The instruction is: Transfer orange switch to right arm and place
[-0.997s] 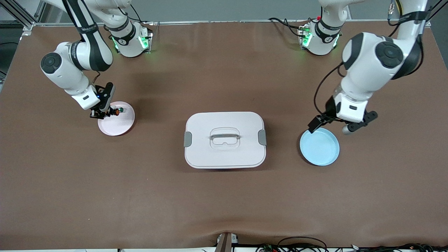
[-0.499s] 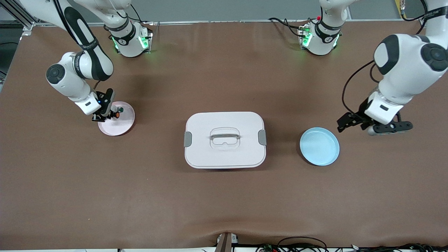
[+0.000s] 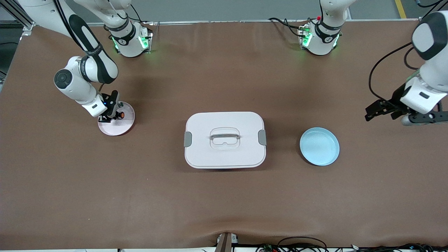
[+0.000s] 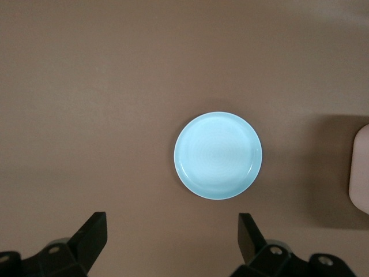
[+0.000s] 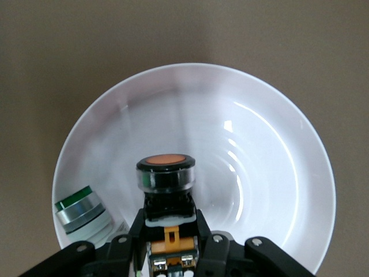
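Your right gripper (image 3: 111, 118), clamped on the orange switch (image 5: 166, 183), has lowered into the pink plate (image 3: 120, 128); your left gripper (image 3: 385, 111), spread wide, has retreated from the blue plate (image 3: 319, 146).

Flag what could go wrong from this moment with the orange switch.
The right gripper holds the orange switch over the pink plate, close to the green-capped part lying in it; lowering could knock that part. The grip is on the switch's lower body only, so it may tip on release. The left gripper is moving away, open, from the blue plate.

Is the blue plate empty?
Empty. The blue plate shows only bare blue, and the left gripper hangs open above the table beside it.
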Robot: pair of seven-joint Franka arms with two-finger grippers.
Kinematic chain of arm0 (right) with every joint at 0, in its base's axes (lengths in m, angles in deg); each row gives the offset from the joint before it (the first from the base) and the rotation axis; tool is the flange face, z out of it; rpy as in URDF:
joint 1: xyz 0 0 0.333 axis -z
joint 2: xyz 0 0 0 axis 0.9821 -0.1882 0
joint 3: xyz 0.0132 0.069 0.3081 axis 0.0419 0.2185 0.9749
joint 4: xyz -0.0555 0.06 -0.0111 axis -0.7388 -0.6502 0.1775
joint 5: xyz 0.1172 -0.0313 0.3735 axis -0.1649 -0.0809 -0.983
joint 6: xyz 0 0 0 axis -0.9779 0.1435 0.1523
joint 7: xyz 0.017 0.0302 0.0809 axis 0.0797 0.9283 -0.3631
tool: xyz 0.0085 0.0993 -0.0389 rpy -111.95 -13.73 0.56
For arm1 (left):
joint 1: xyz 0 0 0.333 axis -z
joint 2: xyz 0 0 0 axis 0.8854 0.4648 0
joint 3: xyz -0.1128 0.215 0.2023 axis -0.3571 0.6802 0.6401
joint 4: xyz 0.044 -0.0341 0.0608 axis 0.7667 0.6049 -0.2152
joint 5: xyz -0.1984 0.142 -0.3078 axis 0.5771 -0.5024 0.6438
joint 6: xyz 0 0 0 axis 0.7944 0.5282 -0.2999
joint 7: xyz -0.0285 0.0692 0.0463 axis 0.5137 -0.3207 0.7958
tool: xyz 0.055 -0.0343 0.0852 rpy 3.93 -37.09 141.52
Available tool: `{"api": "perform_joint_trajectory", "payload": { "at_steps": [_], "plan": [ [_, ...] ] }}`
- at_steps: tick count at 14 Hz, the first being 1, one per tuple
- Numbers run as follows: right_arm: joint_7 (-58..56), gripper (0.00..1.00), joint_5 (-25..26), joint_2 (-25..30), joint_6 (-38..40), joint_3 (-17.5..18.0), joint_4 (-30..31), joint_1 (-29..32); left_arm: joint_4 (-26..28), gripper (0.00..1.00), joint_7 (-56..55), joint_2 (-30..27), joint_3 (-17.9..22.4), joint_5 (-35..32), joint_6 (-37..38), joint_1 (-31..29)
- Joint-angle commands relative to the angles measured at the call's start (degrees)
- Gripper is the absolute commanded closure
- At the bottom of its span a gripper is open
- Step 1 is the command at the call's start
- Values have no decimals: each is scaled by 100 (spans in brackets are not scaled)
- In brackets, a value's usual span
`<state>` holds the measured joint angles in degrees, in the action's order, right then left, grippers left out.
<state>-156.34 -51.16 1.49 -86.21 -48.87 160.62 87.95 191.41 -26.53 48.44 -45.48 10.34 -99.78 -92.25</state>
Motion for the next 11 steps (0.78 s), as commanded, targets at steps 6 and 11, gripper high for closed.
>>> {"api": "perform_joint_trajectory", "payload": {
  "at_steps": [6, 11],
  "plan": [
    [173, 1, 14, -174, 14, 1, -245, -204, -1024, 0, 79, 9, 21, -95, 830, -90],
    [164, 0, 14, -139, 363, 1, -508, -186, -1359, 0, 62, 106, 21, -104, 998, -82]
  ]
}}
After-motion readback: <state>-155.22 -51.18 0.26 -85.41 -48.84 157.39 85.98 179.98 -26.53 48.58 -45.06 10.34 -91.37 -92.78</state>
